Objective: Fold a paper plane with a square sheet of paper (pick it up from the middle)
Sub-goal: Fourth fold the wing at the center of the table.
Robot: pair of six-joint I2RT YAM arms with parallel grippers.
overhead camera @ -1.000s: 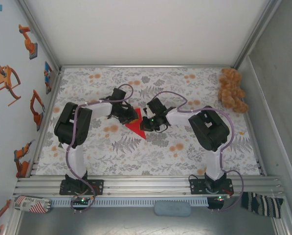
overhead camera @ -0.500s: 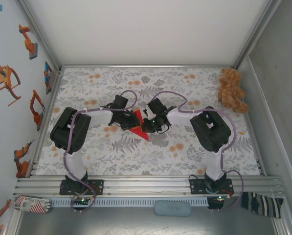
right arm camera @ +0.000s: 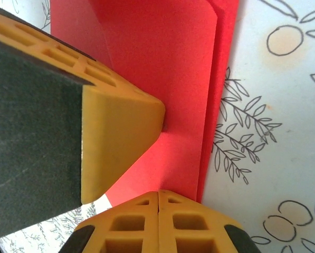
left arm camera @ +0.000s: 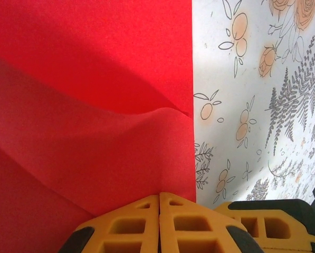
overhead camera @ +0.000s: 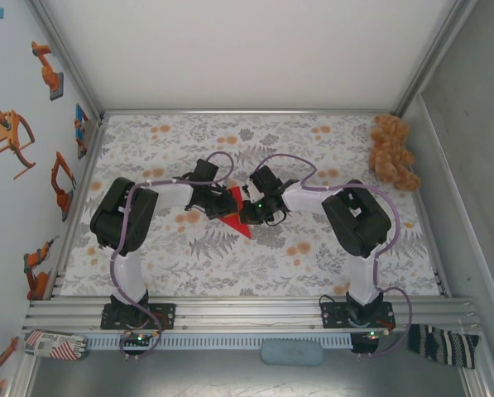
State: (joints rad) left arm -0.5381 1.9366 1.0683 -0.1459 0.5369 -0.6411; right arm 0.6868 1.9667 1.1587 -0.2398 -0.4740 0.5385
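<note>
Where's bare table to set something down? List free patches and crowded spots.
Free: the far strip of the table left of the teddy bear; the near strip between the arm bases. Crowded: centre, where left gripper and right gripper meet at the red paper.

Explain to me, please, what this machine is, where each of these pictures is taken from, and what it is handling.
These are two robot arms bolted at the near edge of a table. The overhead picture looks down from above and behind them: the left arm and the right arm both reach to the middle of the flowered table cover. A partly folded sheet of red paper lies there, and a brown teddy bear sits in the far right corner. The other two pictures come from cameras on the wrists, so the yellow fingers at the bottom are that arm's own. The left gripper and the right gripper both have their fingers closed together at the paper. The big yellow finger touching the paper in the right wrist picture seems to belong to the other arm.
</note>
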